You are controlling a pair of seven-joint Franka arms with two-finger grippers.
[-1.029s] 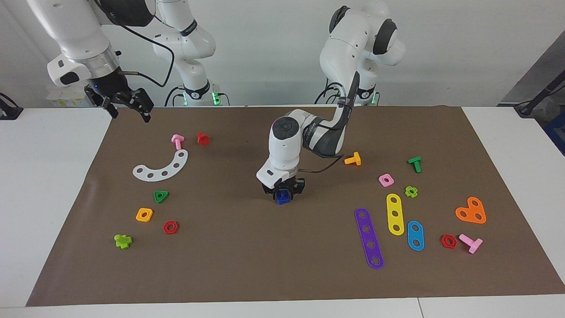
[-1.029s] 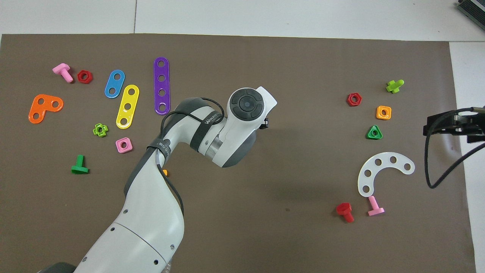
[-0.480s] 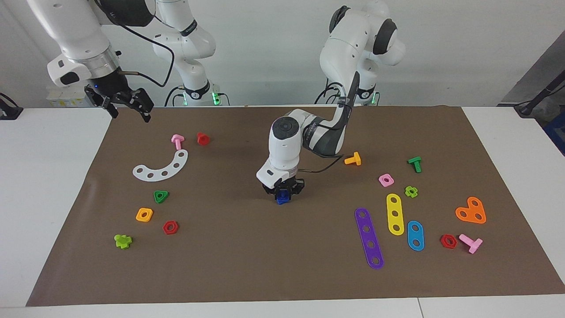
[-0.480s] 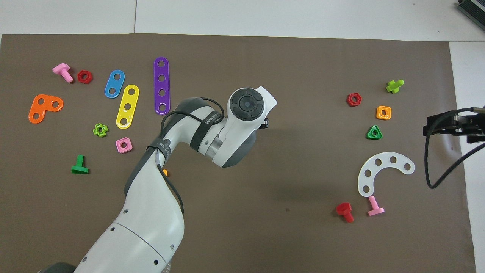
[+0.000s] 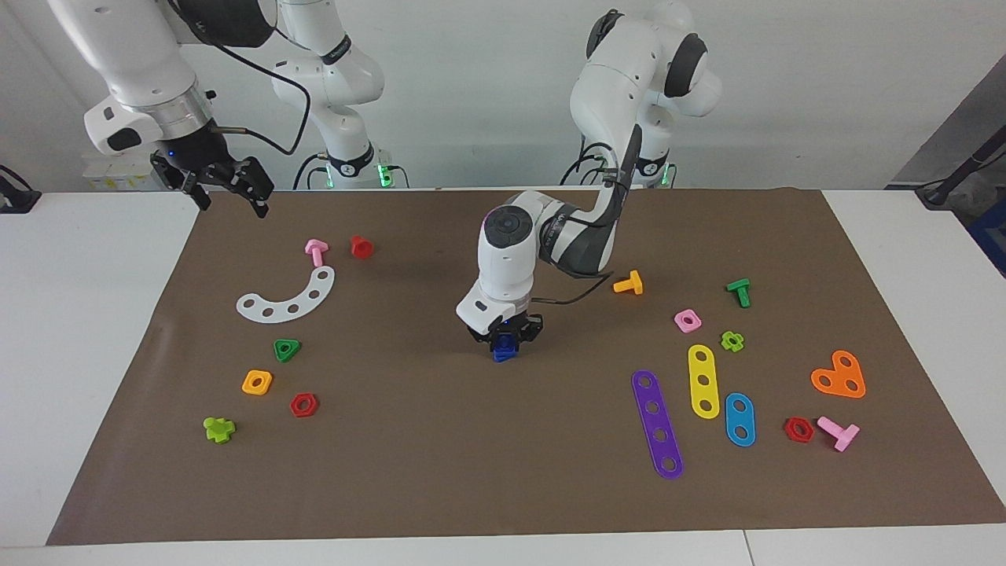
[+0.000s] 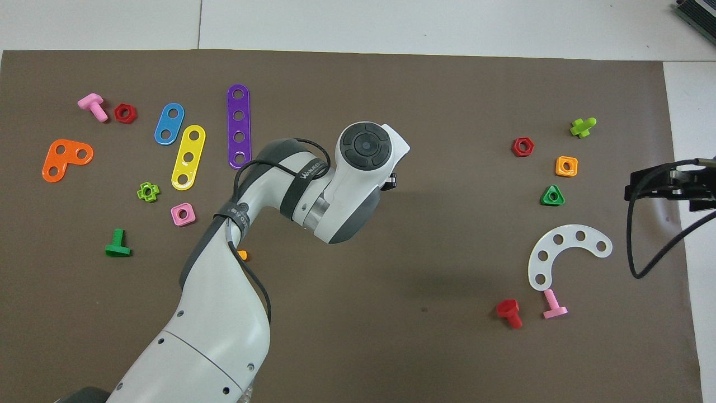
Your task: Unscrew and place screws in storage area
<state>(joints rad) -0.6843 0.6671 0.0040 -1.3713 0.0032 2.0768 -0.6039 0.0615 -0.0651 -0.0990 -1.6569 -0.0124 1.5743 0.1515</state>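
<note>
My left gripper (image 5: 503,344) points down over the middle of the brown mat (image 5: 440,472). It is shut on a small dark-blue screw (image 5: 502,354) and holds it just above the mat. In the overhead view the left arm's wrist (image 6: 363,151) hides the screw and the fingers. My right gripper (image 5: 228,192) waits open and empty in the air over the mat's corner at the right arm's end; it also shows in the overhead view (image 6: 665,187).
Near the right arm's end lie a white curved plate (image 5: 289,297), a pink screw (image 5: 316,251), a red screw (image 5: 361,246) and several nuts. Toward the left arm's end lie purple (image 5: 657,424), yellow (image 5: 703,380) and light-blue (image 5: 739,419) plates, an orange plate (image 5: 839,376) and more screws.
My left gripper has risen slightly with the dark-blue screw in it. The right arm has not moved.
</note>
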